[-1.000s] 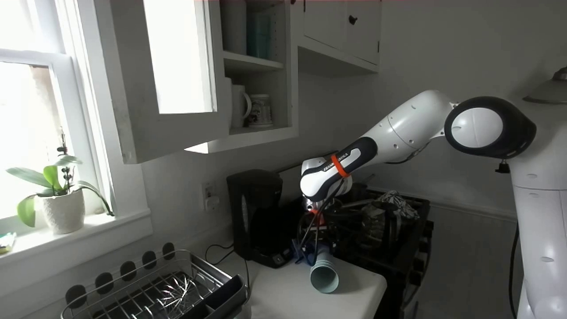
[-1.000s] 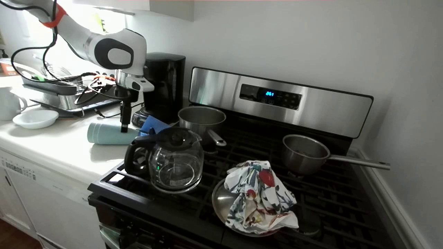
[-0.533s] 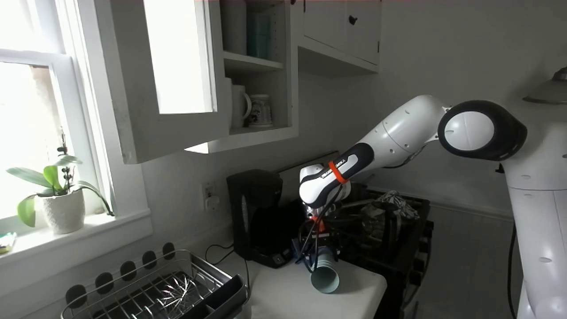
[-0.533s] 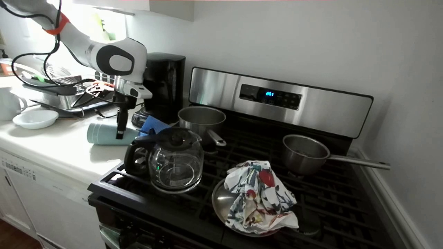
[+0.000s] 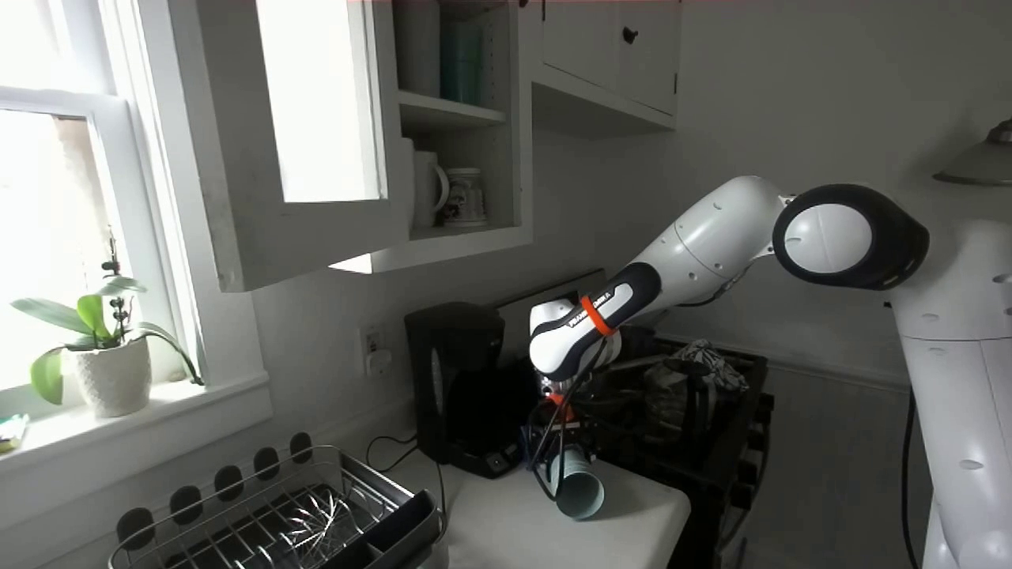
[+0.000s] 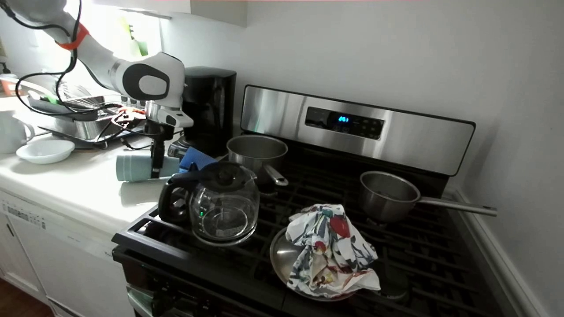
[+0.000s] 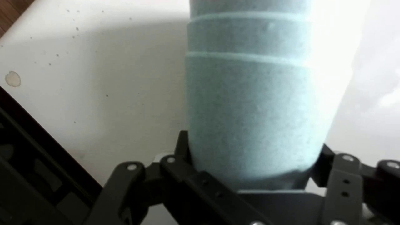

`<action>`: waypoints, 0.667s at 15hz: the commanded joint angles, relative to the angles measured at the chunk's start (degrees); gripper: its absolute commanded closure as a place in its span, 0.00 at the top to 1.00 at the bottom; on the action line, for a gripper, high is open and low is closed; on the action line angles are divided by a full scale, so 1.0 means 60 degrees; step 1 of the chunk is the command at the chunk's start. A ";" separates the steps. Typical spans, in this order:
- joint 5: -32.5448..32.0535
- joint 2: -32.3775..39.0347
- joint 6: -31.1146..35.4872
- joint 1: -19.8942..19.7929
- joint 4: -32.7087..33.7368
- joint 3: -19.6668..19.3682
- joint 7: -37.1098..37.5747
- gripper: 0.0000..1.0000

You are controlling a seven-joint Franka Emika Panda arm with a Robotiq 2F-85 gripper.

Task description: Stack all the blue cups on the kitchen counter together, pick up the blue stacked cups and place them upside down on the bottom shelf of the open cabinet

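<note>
White arm (image 5: 704, 249), black joint cover (image 5: 900, 237), orange band (image 5: 597, 316), looping black cables (image 6: 74, 56), black fingers (image 6: 157, 156), silver screws (image 7: 347, 157)

Arm (image 5: 696, 241): "FRANK…", rest part-covered; stove display (image 6: 344, 123) lit blue.

In exterior view, window (image 5: 47, 190) blown out with daylight; stove (image 5: 713, 466) in deep gloom, detail lost. Soft shadow from cups (image 6: 137, 168) on surface (image 6: 88, 191). Wrist view: glare swallows cups' right edge, shadow lies left; fingers (image 7: 182, 148) near-black, close detail slightly soft.
</note>
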 commanded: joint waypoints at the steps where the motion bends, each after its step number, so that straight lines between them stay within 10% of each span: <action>1: -0.0150 -0.0846 0.0776 0.0185 -0.0349 0.0016 -0.0288 0.60; 10: -0.1141 -0.3467 0.2478 0.0316 -0.1838 0.0452 -0.2285 0.60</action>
